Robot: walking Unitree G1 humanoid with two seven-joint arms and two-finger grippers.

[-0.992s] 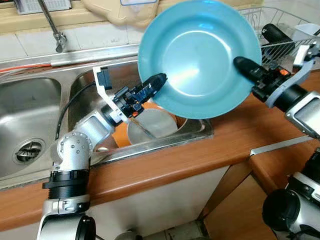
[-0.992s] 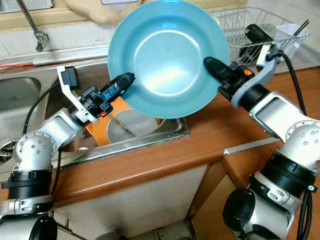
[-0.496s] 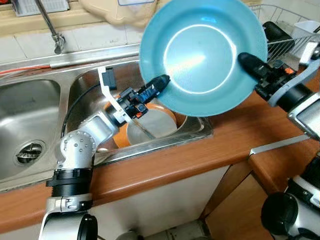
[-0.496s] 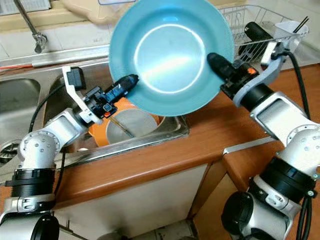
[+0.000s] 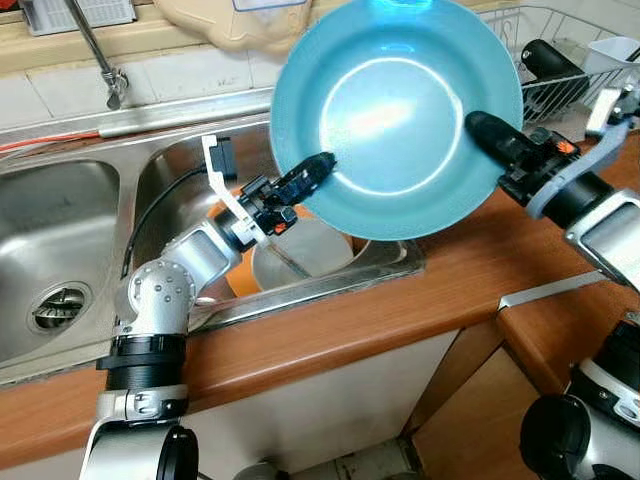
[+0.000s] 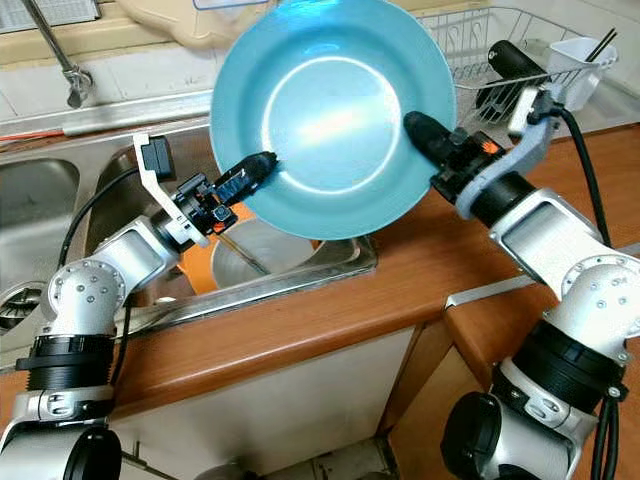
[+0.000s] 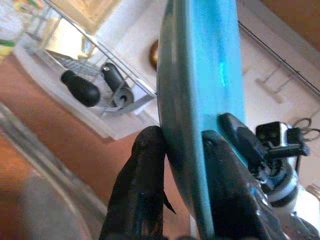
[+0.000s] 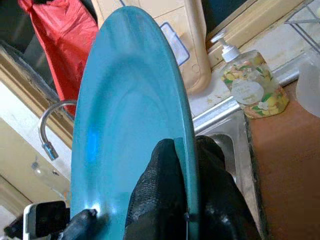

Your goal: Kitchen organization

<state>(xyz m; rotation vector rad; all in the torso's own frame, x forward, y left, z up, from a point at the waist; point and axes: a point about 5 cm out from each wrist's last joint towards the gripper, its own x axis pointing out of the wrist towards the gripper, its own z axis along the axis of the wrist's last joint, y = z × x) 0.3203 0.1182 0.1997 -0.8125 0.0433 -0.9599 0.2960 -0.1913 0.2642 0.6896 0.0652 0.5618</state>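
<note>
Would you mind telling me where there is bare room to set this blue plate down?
Free: the wooden counter between the sink edge and the right arm, and the left basin around its drain. Crowded: the right basin, holding an orange bowl and a steel bowl, and the dish rack. Both grippers pinch the plate.

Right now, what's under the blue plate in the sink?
Under the blue plate, held by left gripper and right gripper: a steel bowl over something orange. Their far parts are covered.
</note>
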